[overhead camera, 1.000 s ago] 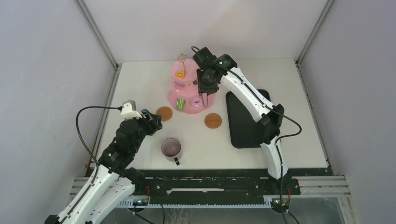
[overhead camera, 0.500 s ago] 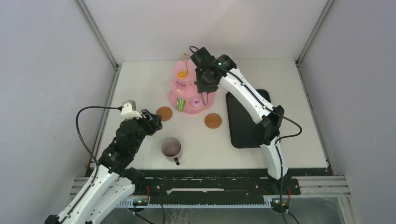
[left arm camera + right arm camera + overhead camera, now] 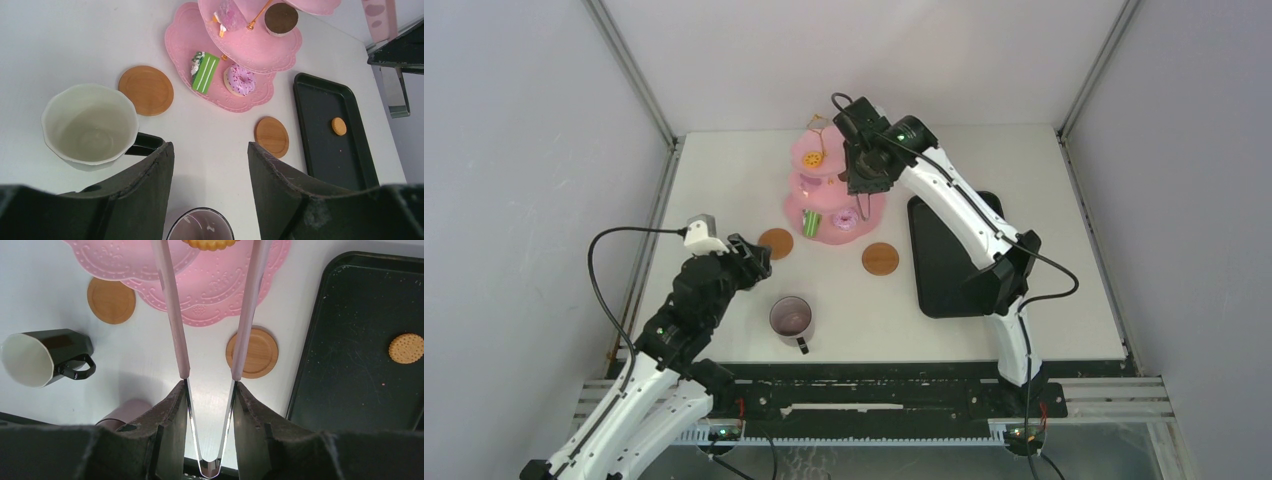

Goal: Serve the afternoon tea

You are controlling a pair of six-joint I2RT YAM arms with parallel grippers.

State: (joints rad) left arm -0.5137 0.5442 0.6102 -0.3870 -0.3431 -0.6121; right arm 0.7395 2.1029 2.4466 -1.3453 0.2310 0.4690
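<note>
Right gripper [image 3: 210, 390] is clamping the bent end of the metal tongs [image 3: 172, 315], whose two pink-sleeved arms are reaching over the pink three-tier cake stand [image 3: 177, 37]. A round biscuit [image 3: 210, 244] is showing between those arms at the upper edge of the right wrist view; whether they are pinching it cannot be told. Meanwhile the left gripper [image 3: 210, 150] is hovering with its jaws wide apart and empty over the near-left part of the table [image 3: 724, 180], above a dark mug with a pale interior [image 3: 90, 125] and beside a mauve mug [image 3: 791, 318] sitting close to the near edge. The cake stand is standing midway along the far half of the table, carrying a green slice [image 3: 205, 72] and a pink doughnut [image 3: 240, 80] on its bottom tier and a chocolate round [image 3: 281, 17] on its middle tier. One brown coaster [image 3: 775, 243] is lying just beside the stand's near-left rim, and a second coaster [image 3: 879, 259] is lying between the stand and the black tray [image 3: 944, 270]. That tray is lying toward the right edge and holding a second biscuit [image 3: 339, 126].
</note>
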